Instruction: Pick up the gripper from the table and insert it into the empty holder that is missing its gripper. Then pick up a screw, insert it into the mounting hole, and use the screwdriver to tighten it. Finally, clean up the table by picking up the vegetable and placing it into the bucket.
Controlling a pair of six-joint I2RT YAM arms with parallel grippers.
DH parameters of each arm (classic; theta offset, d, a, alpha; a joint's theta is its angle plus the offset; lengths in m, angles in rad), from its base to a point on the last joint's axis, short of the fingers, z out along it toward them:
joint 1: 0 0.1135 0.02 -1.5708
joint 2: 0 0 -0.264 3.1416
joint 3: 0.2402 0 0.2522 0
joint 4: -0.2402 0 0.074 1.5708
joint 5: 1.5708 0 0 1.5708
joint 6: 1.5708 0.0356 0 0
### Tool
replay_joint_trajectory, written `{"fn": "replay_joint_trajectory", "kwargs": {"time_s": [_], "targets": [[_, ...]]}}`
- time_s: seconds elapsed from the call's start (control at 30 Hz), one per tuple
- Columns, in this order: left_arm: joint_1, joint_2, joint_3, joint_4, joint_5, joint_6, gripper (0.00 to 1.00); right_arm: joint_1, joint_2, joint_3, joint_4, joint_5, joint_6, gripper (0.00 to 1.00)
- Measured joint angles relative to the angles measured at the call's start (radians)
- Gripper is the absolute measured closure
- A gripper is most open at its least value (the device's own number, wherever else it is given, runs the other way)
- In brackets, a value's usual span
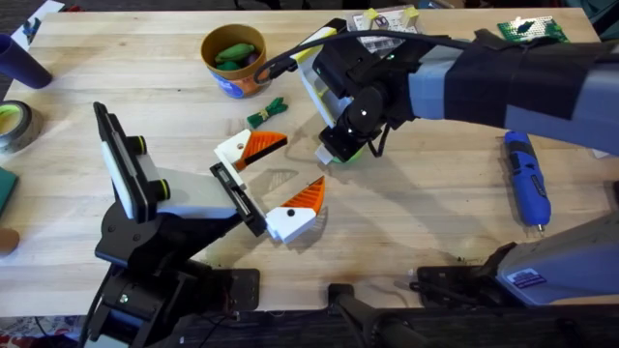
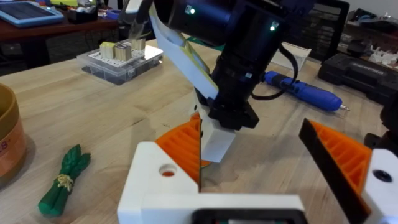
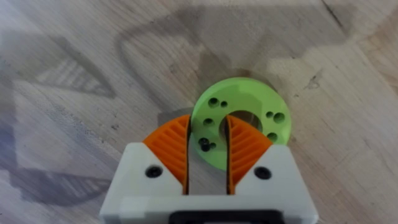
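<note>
Straddling the green disc's [image 3: 241, 119] rim, right gripper [image 3: 208, 149] part open; bare wood [image 3: 74, 56] around.

The surface [image 1: 435, 208] is pale wood with a fine grain. Just beside the orange, blue-banded bucket [image 1: 233, 58] lies the dark-green vegetable [image 1: 267, 113]. Near it, the gripper [image 1: 250, 147] is white with an orange ribbed wedge. The screwdriver [image 1: 527, 179] is blue. The right claw [image 3: 208, 155] shows 2 orange ribbed pads on white blocks, over a bright-green disc [image 3: 242, 121] dotted with dark holes.

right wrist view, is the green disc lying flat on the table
Yes, the green disc lies flat on the table, with the right gripper fingers straddling its rim.
</note>
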Motion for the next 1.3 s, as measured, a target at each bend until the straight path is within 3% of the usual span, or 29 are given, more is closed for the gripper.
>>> {"fn": "replay_joint_trajectory", "kwargs": {"time_s": [0.4, 0.87, 1.1, 1.3], "targets": [[0.000, 0.004, 0.001, 0.008, -0.001, -0.001, 0.010, -0.015, -0.036, 0.026, -0.099, 0.010, 0.006, 0.698], [0.000, 0.004, 0.001, 0.008, -0.001, -0.001, 0.010, -0.053, -0.422, 0.056, -0.214, 0.023, 0.096, 0.698], [0.000, 0.004, 0.001, 0.008, -0.001, -0.001, 0.010, -0.047, -0.411, -0.028, -0.086, -0.056, 0.131, 0.698], [0.000, 0.004, 0.001, 0.008, -0.001, -0.001, 0.010, -0.045, -0.295, -0.112, -0.044, -0.071, 0.117, 0.698]]}}
